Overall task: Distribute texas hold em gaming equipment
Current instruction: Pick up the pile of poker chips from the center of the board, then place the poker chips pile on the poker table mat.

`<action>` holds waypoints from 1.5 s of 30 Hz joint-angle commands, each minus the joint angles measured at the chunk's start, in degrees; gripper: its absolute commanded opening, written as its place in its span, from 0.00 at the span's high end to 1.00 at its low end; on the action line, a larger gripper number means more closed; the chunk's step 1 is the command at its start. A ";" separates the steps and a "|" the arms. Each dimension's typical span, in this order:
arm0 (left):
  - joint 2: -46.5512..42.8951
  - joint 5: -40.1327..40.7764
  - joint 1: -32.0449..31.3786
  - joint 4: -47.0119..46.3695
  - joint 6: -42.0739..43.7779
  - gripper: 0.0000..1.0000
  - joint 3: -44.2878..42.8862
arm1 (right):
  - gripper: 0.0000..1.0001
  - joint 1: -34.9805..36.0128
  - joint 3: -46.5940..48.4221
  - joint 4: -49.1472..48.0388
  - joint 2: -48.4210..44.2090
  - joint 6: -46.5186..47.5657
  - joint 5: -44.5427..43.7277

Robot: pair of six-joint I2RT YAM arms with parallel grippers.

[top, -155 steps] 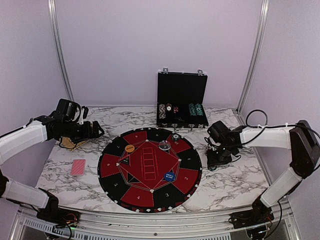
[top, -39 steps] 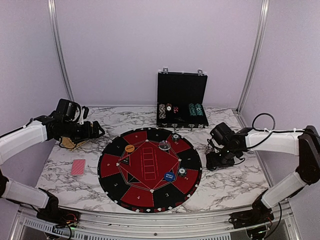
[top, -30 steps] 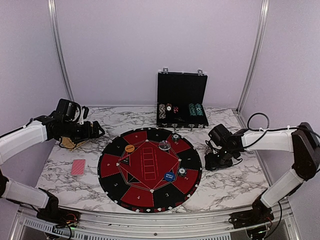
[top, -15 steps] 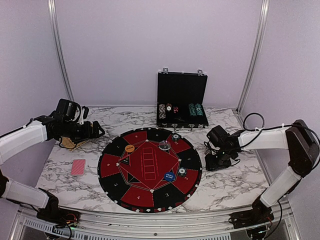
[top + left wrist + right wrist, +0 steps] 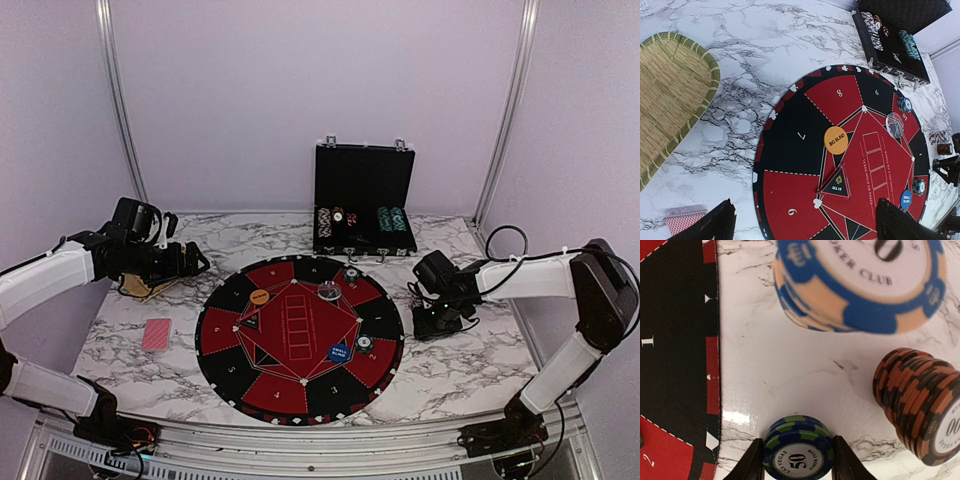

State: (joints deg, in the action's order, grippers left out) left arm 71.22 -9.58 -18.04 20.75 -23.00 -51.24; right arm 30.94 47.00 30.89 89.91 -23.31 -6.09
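**Right pincer (image 5: 798,442) clasping a short chip stack beside the mat**

Its two fingers (image 5: 754,460) are pressing against opposite sides of a blue-and-green chip stack (image 5: 797,452). That stack is standing on the marble surface (image 5: 790,370), just beside the rim of the round mat (image 5: 675,365). A taller orange-and-black chip stack (image 5: 920,410) and a cream-and-blue chip stack (image 5: 860,285) are standing near it, both apart from the fingers.

Over at the far left, the left pincer (image 5: 805,227) is hanging wide open and holding nothing, near a woven tray (image 5: 670,95). Red-backed cards (image 5: 157,334) are lying on the surface to the left of the mat.

An orange disc (image 5: 836,140), a blue disc (image 5: 906,199) and a clear disc (image 5: 894,125) are lying on the mat. Two small chip piles are sitting on its right side, one by the far rim (image 5: 904,104) and one beside the blue disc (image 5: 919,187). Behind the mat, a black case (image 5: 364,195) is standing open with rows of chips inside.
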 commanded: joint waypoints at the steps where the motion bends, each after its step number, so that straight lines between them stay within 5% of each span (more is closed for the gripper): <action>1: -0.20 -0.05 0.38 -0.73 0.16 0.01 0.09 | 0.70 -0.29 0.73 0.52 1.44 0.17 0.28; 20: -0.53 -0.53 0.38 -0.79 0.12 0.01 0.08 | 0.76 4.99 10.78 9.88 -1.04 -0.96 -3.59; 45: -0.85 -1.94 0.38 -0.64 0.09 0.01 -0.08 | 0.77 17.66 43.31 15.53 24.43 3.80 -4.55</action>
State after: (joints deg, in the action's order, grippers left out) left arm 71.22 -10.57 -18.04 20.75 -23.00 -51.24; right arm 47.11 84.01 44.84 111.22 -21.17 -9.89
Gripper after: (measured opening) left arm 0.989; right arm 0.402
